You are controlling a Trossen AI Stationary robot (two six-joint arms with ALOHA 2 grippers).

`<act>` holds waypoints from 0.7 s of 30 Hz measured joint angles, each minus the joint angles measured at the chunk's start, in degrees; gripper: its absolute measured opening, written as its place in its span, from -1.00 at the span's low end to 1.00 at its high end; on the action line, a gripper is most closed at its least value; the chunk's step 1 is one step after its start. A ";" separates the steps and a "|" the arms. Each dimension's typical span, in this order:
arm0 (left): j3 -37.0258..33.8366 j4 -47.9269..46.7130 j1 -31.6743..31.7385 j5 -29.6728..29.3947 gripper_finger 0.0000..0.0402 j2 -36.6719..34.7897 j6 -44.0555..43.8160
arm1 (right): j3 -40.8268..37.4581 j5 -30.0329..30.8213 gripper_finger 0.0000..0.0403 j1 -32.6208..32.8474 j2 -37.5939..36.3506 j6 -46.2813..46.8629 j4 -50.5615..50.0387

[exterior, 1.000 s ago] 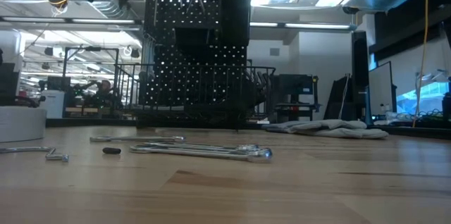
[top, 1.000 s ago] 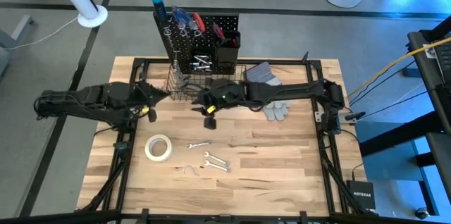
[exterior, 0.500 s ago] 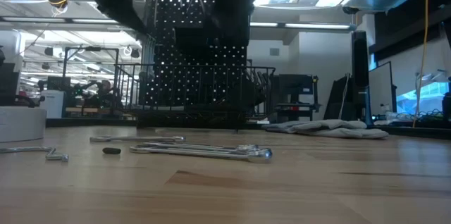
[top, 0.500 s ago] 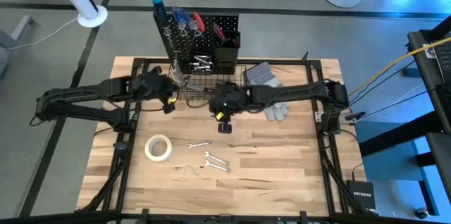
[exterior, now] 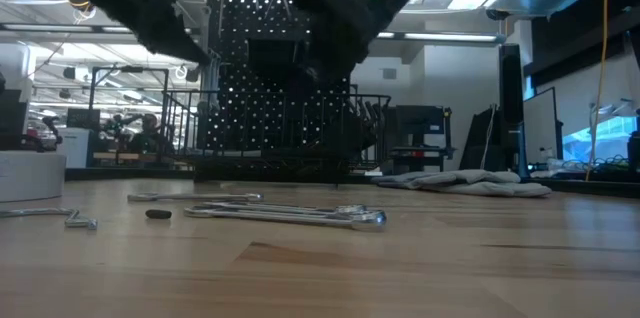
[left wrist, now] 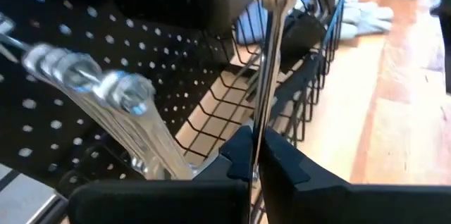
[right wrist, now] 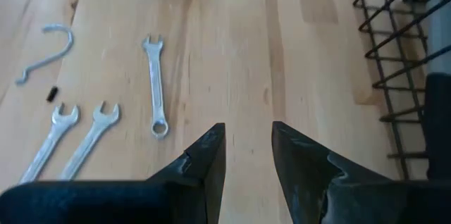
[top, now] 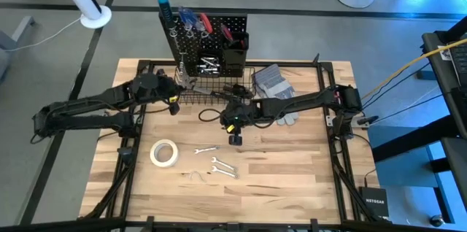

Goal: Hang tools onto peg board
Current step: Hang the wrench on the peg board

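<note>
Left gripper (left wrist: 255,159), fingers pinching a wrench (left wrist: 270,62), is nearing the peg board (top: 206,39) at upper centre. Right gripper (right wrist: 248,155), fingers spread (empty), is hovering mid-frame over loose wrenches (top: 222,167). Risk: the thin shank may pivot and miss its hook.

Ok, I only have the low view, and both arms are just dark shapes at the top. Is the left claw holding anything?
Observer: Yes. The left claw is shut on a slim silver wrench, clear in its wrist view.
Operator: Where is it?
Observer: Close to the black perforated peg board, beside the hanging silver wrenches on a hook there.
Operator: And the right one?
Observer: The right claw is open and empty over the wooden table, near three loose silver wrenches.
</note>
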 joint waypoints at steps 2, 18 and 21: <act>-1.65 1.43 1.23 0.64 -0.98 -0.37 1.04 | 0.00 0.00 -0.40 0.00 -0.01 0.01 1.12; -7.25 7.74 10.56 11.69 -0.98 -1.07 0.16 | 0.00 0.00 -0.40 0.02 -0.06 0.38 1.17; -7.25 7.73 12.10 13.98 -0.98 -0.72 -0.48 | 0.00 -0.02 -0.40 0.06 -0.06 0.71 1.17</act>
